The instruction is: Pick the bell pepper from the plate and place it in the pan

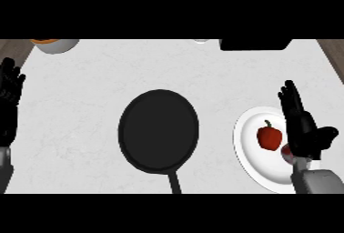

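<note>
Red bell pepper (269, 138) sits upright-ish on the plate (255, 168) near the counter's right edge, just left of the right hand (304, 134), fingers straight and open. Left hand (8, 98) rests far off; pan (159, 130) mid-counter.

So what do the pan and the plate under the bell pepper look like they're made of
The pan looks like dark metal, maybe cast iron or nonstick coated: uniformly matte black, no shine. The plate looks like glazed ceramic: plain white and smooth with a soft sheen, though plastic cannot be ruled out.
</note>
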{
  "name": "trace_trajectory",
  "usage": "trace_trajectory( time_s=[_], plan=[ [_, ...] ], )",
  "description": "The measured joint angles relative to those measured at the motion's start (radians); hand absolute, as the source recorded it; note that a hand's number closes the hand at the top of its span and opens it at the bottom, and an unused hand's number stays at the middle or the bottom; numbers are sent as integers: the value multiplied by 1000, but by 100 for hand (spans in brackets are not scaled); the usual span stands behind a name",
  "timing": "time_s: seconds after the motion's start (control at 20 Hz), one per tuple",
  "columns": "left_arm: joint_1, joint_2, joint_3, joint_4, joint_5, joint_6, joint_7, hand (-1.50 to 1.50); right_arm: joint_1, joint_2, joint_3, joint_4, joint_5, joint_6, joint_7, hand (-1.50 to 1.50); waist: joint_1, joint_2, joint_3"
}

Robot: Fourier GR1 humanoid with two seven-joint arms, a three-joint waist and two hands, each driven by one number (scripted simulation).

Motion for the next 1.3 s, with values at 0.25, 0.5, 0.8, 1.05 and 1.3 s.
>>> trace_trajectory(
  time_s=[0.25, 0.5, 0.8, 1.05, 1.3],
  plan=[
    [60, -22, -77, 21, -46, -37, -2, 0, -61, 9, -127, 10, -8, -146, 60, -150, 5, -5, -4],
    [129, -34, -139, 37, -57, -70, 19, 0, 14, -26, -250, 82, 89, -389, 176, -150, -27, -3, -12],
    [201, -63, -195, 26, -76, -80, 10, 0, 199, -25, -211, 2, 243, -556, 423, -150, -20, -13, -15],
    [209, -70, -214, 13, -88, -85, 22, 0, 297, -158, -119, -121, 379, -451, 687, -150, -8, -13, -16],
    [223, -82, -231, -2, -101, -88, 19, 0, 279, -290, -54, -291, 403, -249, 954, -150, 6, -12, -12]
  ],
)
